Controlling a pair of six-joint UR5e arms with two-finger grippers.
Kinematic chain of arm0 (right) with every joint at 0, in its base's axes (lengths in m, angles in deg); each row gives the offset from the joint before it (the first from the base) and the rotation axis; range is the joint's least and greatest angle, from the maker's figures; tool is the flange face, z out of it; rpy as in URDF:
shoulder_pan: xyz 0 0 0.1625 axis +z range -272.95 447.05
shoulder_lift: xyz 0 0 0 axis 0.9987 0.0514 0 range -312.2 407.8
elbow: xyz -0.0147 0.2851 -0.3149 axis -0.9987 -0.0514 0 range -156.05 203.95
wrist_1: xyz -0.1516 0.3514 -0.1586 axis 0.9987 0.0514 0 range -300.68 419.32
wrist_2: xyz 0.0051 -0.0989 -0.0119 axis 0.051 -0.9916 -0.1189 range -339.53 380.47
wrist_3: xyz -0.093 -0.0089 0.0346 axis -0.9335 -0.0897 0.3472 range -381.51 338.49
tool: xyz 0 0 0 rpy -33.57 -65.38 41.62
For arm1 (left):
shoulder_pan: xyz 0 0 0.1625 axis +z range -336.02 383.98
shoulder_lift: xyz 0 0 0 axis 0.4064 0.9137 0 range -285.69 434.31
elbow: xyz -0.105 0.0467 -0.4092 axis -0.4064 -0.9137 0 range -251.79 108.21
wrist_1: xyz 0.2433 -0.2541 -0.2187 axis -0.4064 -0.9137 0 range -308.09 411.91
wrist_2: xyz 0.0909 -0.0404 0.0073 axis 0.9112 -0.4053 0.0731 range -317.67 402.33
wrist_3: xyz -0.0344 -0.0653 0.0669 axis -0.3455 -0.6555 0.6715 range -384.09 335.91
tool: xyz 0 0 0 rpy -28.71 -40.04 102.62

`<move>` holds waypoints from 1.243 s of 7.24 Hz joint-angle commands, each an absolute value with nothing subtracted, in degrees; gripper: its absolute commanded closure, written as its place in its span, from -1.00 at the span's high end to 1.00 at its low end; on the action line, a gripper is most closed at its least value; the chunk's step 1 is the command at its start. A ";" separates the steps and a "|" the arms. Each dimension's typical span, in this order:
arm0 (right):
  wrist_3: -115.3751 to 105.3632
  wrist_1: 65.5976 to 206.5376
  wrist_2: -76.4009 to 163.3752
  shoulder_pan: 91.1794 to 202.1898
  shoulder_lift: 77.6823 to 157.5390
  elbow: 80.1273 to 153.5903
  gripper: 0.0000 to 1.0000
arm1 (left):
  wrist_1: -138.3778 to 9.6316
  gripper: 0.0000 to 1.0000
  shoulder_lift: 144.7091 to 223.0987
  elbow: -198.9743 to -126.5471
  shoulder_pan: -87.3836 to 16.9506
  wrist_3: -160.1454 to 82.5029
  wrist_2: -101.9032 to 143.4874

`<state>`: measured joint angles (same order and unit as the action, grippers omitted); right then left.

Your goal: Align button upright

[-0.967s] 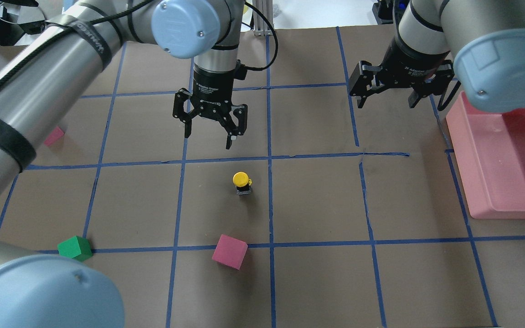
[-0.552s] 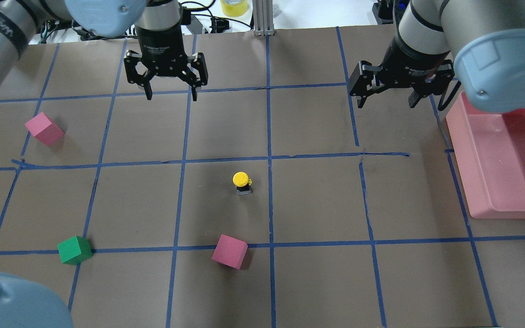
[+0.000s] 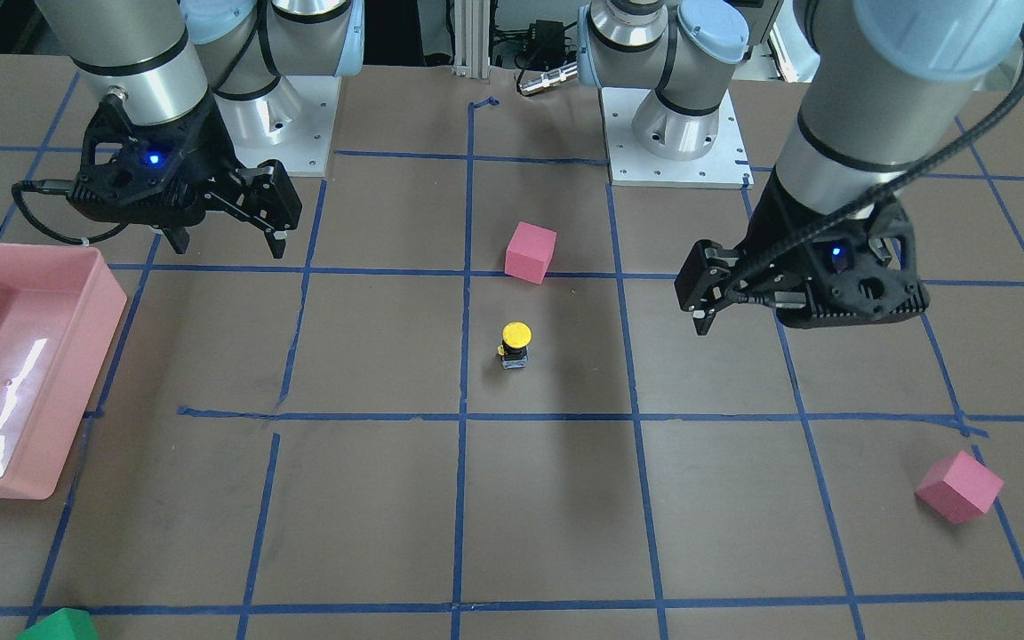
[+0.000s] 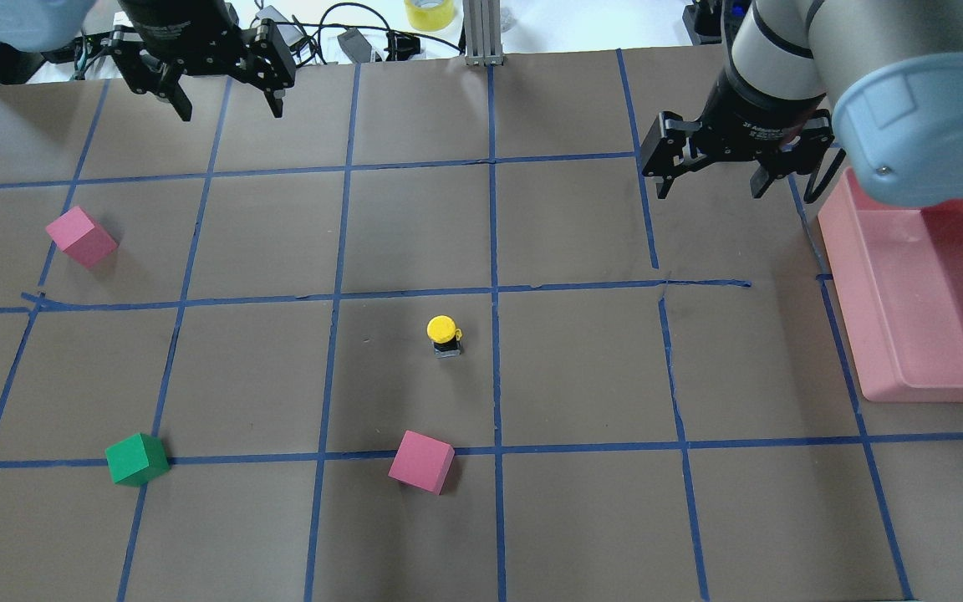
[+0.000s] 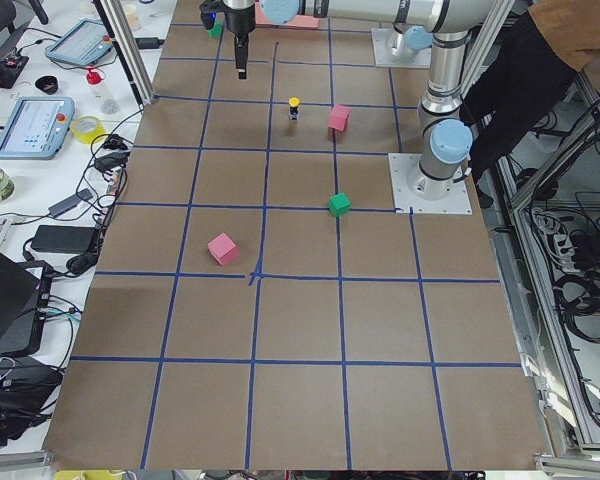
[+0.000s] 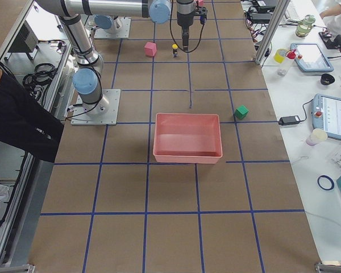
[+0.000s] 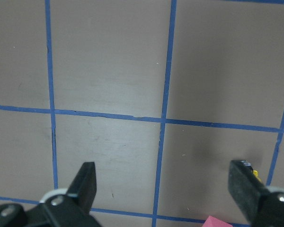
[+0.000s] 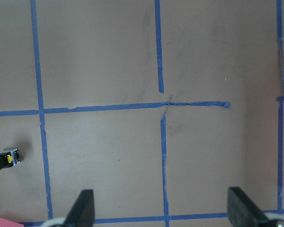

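The button [image 4: 443, 334] stands upright near the table's middle, with its yellow cap on top and its black-grey base on the paper. It also shows in the front view [image 3: 515, 345] and at the left edge of the right wrist view [image 8: 2, 162]. My left gripper [image 4: 229, 104] is open and empty, raised over the far left of the table, well away from the button. In its wrist view [image 7: 162, 165] only bare paper lies between the fingers. My right gripper [image 4: 709, 188] is open and empty, raised at the far right near the tray [image 8: 160, 193].
A pink cube [image 4: 421, 461] lies close in front of the button. Another pink cube [image 4: 81, 237] lies at the left and a green cube [image 4: 137, 458] at the front left. A pink tray [image 4: 933, 309] stands at the right edge.
My left arm has drawn back from just behind the button to the far left back of the table, gripper still open. The button and the right arm have not moved.
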<state>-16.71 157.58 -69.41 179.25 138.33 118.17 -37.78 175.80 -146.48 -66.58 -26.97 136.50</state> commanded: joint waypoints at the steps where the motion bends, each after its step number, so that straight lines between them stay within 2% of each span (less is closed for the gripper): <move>1: -16.76 157.58 -69.71 179.25 138.51 118.17 1.00 | -34.95 1.00 170.13 -152.53 -64.45 -23.32 134.80; 4: -17.02 155.92 -69.71 179.25 138.15 117.03 1.00 | -28.70 1.00 165.81 -163.44 -61.54 -22.16 130.30; 9: -17.73 156.00 -69.01 179.25 138.42 117.73 1.00 | -34.84 1.00 163.87 -160.83 -61.45 -22.42 131.36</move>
